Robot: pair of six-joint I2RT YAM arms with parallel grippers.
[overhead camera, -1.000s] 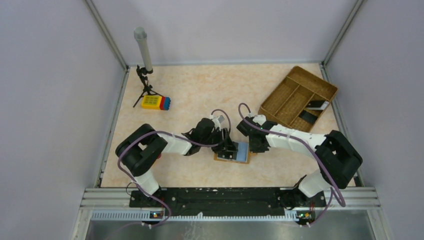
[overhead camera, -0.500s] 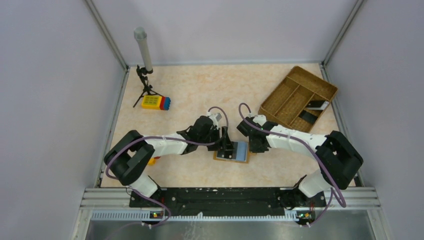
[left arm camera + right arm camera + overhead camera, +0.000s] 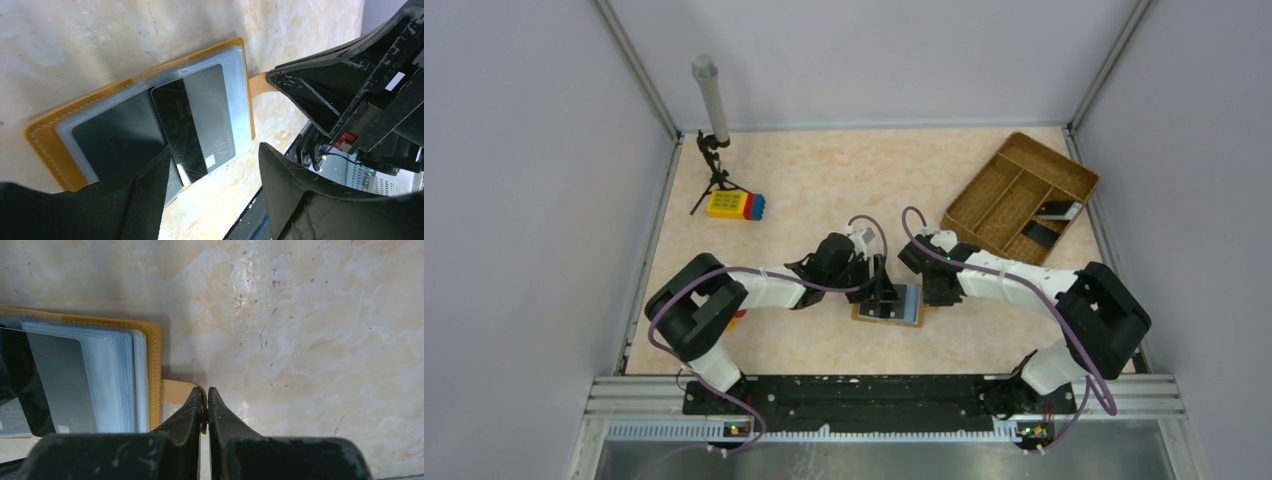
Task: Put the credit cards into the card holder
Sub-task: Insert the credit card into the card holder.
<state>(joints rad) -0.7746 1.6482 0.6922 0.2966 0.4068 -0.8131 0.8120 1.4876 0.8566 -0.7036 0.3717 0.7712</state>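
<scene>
The left gripper is held spread over the black card, which is seen partly inside a clear sleeve of the open card holder; the right gripper, pressed together, is set on the strap; the insertion is judged unfinished; 1 careful push is needed next.

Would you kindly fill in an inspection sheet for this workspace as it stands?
Surface: beige marbled tabletop, speckled.
Job's things: orange-tan leather card holder lies open; black VIP credit card partly in its clear sleeve; two dark cards in brown woven tray.
Clutter: yellow-red-blue toy block; small black tripod holding grey tube.
Grippers: left gripper open over the card; right gripper shut at holder's strap tab.
Cables: purple cables along both arms.
Surroundings: grey walls, aluminium frame.
</scene>
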